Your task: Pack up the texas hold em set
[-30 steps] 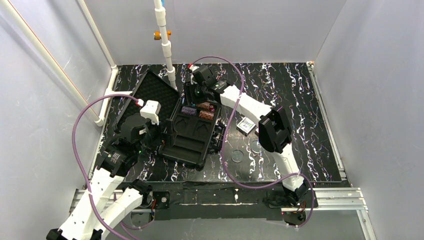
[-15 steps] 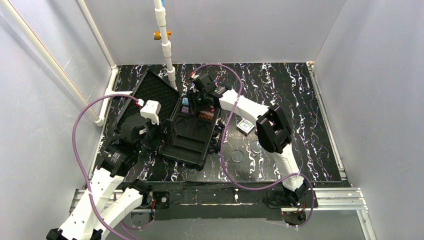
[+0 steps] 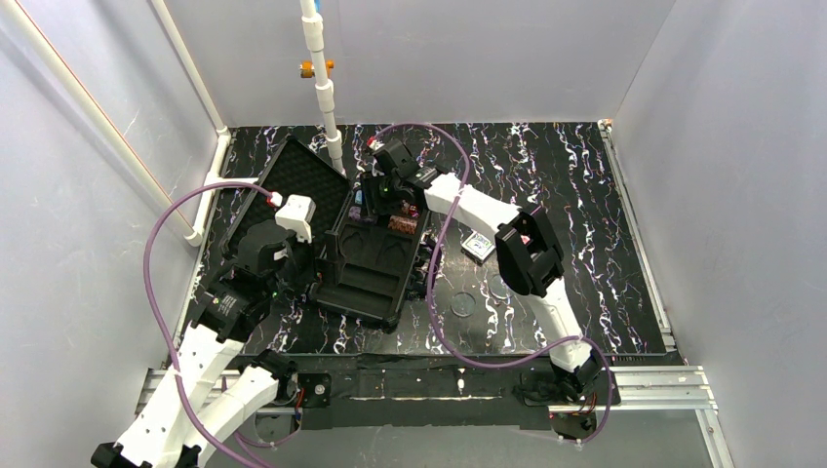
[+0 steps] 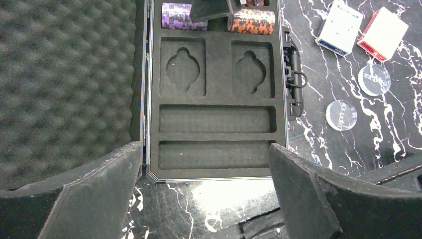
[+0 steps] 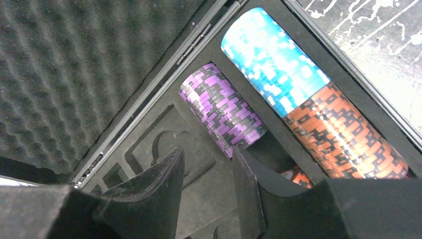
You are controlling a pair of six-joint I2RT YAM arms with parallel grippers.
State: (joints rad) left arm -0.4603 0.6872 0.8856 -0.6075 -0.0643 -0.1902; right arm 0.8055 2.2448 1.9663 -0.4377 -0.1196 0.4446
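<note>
The black case lies open, its foam lid [image 3: 293, 180] on the left and its moulded tray [image 3: 375, 268] on the right. In the right wrist view a teal stack [image 5: 273, 45], a purple stack [image 5: 224, 107] and a brown-orange stack [image 5: 343, 134] lie in the tray's far slots. My right gripper [image 5: 206, 169] hovers just above the tray beside the purple stack, jaws partly open and empty. My left gripper [image 4: 204, 174] is wide open and empty at the tray's near end [image 4: 217, 164]. Two card decks [image 4: 341, 26] [image 4: 382, 27] and two clear discs [image 4: 374, 79] [image 4: 341, 114] lie on the table right of the case.
The case handle [image 4: 297, 79] juts from the tray's right side. The card pockets and two long slots of the tray hold nothing. A white pipe [image 3: 327, 107] stands behind the lid. Grey walls enclose the black marbled table [image 3: 585, 195].
My right gripper has moved slightly toward me, low over the chip slots. The left arm has barely moved.
</note>
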